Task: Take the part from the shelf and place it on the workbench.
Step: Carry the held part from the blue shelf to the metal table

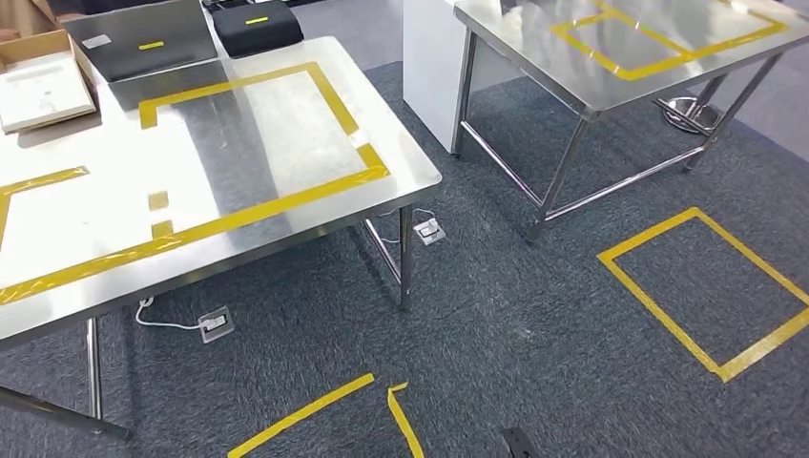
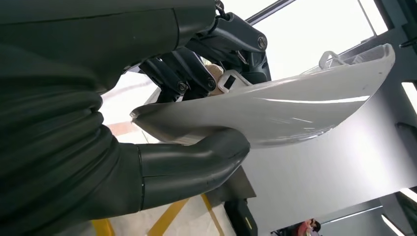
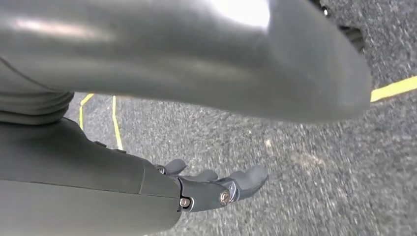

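Steel workbench (image 1: 286, 143), biggest thing in head view, has yellow tape rectangle (image 1: 343, 105) on top, prob. the drop zone, so part should end up inside it. Second steel table (image 1: 611, 57) w/ its own tape outline stands apart across the carpet (image 1: 496, 315); more tape squares on the floor look like standing marks for the robot.

Part (image 2: 295, 108): long white curved panel, glossy, held in left hand (image 2: 196, 123). Thick thumb (image 2: 196, 162) presses one face, dark fingers (image 2: 182, 73) clamp the opposite face. Hand is pinched on it near one end, and the rest of the panel sticks out well beyond the fingers. Grip near an end prob. leaves the far end free to land on the bench first; risk = panel levering or slipping.

Right hand (image 3: 211, 187) holds nothing, fingers loosely spread, hanging over carpet, likely kept out of the way.

Judgement: pick done, carry/approach underway; placing not yet done.
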### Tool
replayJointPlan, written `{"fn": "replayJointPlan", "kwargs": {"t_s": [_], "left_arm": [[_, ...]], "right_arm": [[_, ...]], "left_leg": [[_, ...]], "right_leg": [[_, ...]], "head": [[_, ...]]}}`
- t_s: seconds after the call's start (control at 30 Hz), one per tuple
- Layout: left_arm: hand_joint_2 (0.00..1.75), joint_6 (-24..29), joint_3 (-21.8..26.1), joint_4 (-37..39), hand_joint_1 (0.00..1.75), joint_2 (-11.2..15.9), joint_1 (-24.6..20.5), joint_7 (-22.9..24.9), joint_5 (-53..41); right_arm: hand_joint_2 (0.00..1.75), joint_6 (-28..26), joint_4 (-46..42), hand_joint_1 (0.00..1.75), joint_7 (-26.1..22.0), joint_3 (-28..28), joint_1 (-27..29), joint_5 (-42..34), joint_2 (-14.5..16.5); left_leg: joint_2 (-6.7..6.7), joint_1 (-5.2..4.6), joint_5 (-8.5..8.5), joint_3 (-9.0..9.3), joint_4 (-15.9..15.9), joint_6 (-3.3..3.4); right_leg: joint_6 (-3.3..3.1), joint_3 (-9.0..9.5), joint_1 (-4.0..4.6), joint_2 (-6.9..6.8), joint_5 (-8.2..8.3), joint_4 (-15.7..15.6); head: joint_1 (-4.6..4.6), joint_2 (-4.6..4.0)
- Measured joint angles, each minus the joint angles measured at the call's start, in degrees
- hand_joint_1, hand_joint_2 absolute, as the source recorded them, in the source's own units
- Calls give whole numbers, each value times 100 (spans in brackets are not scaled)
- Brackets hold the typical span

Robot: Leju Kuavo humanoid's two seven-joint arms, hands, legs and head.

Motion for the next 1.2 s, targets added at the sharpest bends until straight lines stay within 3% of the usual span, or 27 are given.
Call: {"fn": "replayJointPlan", "kwargs": {"t_s": [0.07,0.17,0.23,0.27,0.3,0.37,0.43,0.53,0.6,0.7,0.77,0.8,0.87,0.93,0.97,1.07,1.1,1.13,1.2], "left_arm": [[175,-46,-2,27,175,17,-52,-7,0],[175,-89,-14,106,175,23,-140,-13,2],[175,-94,-32,159,175,21,-146,-10,2],[175,-96,-41,182,175,20,-147,-11,2],[175,-97,-48,201,175,20,-147,-13,3],[175,-97,-51,237,175,21,-150,-22,7],[175,-98,-61,273,175,27,-151,-26,15],[175,-100,-74,283,175,57,-129,-39,22],[175,-96,-74,268,175,77,-125,-57,33],[175,-91,-74,245,175,91,-80,-75,56],[175,-91,-74,243,175,90,-38,-80,66],[175,-90,-74,241,175,90,-25,-80,69],[175,-82,-74,226,175,89,-7,-81,80],[175,-64,-73,197,175,84,29,-79,92],[175,-55,-69,177,175,83,60,-74,97],[175,-43,-47,125,175,101,147,-50,103],[175,-43,-42,119,175,108,157,-44,103],[175,-43,-37,116,175,112,161,-38,103],[175,-47,-34,120,175,113,185,-31,97]], "right_arm": [[0,-5,0,0,-1,-5,-4,-8,7],[0,-10,0,0,-3,-13,-19,-20,10],[0,-10,0,0,-1,-16,-19,-23,11],[0,-10,0,0,0,-18,-14,-23,11],[0,-10,0,0,2,-20,-10,-22,14],[0,-13,0,0,2,-22,-5,-17,20],[0,-20,0,0,7,-23,-16,-10,23],[0,-25,-1,0,-7,-24,-26,-5,22],[0,-19,-1,0,-30,-25,-32,2,21],[0,-3,0,0,-40,-23,-36,11,24],[0,-2,0,0,-40,-24,-19,11,23],[0,-2,0,0,-40,-25,-10,11,23],[0,-2,0,0,-40,-25,1,16,22],[0,0,0,0,-40,-24,4,32,22],[0,2,0,0,-39,-24,5,41,23],[0,5,0,0,-39,-23,-2,48,24],[0,6,0,0,-39,-23,-5,48,23],[0,7,0,0,-39,-23,-9,49,23],[0,7,0,0,-37,-23,-15,51,22]], "left_leg": [[16,9,1,-79,242,-59],[41,45,-226,-703,1162,-160],[44,77,-428,-1081,1499,-204],[46,90,-395,-1153,1432,-219],[50,101,-222,-1141,1197,-230],[76,118,381,-1014,500,-239],[107,113,697,-928,96,-165],[96,117,668,-866,58,-9],[81,133,611,-783,51,55],[72,124,486,-671,48,103],[64,115,372,-546,49,101],[59,112,314,-470,49,94],[54,109,181,-307,45,70],[46,94,60,-177,46,18],[40,87,25,-137,51,-19],[38,82,-11,-68,101,-123],[45,85,-48,-120,215,-141],[51,89,-125,-236,428,-157],[55,96,-372,-642,1077,-192]], "right_leg": [[-53,134,-26,-1,-43,-40],[-104,302,-52,0,-171,-55],[-98,426,-65,4,-285,-54],[-87,506,-75,7,-349,-53],[-71,597,-88,9,-418,-51],[-22,763,-102,10,-563,-33],[55,832,-91,8,-689,-22],[169,874,-75,-1,-762,42],[223,708,-82,-6,-811,408],[283,-22,-93,-11,-1140,1447],[273,-355,-88,-10,-1258,1671],[256,-394,-84,-10,-1164,1537],[187,-270,-68,-10,-563,815],[115,-137,-34,-8,-110,242],[85,-108,-24,-6,-29,138],[-22,10,-36,-6,-64,98],[-60,65,-44,-7,-80,75],[-90,116,-54,-6,-93,54],[-128,178,-51,-4,-144,40]], "head": [[-9,0],[-30,0],[-27,0],[-29,0],[-28,0],[-39,0],[-65,0],[-65,0],[-55,0],[-37,0],[-34,0],[-33,0],[-32,0],[-44,0],[-50,0],[-55,0],[-65,0],[-73,0],[-89,0]]}}
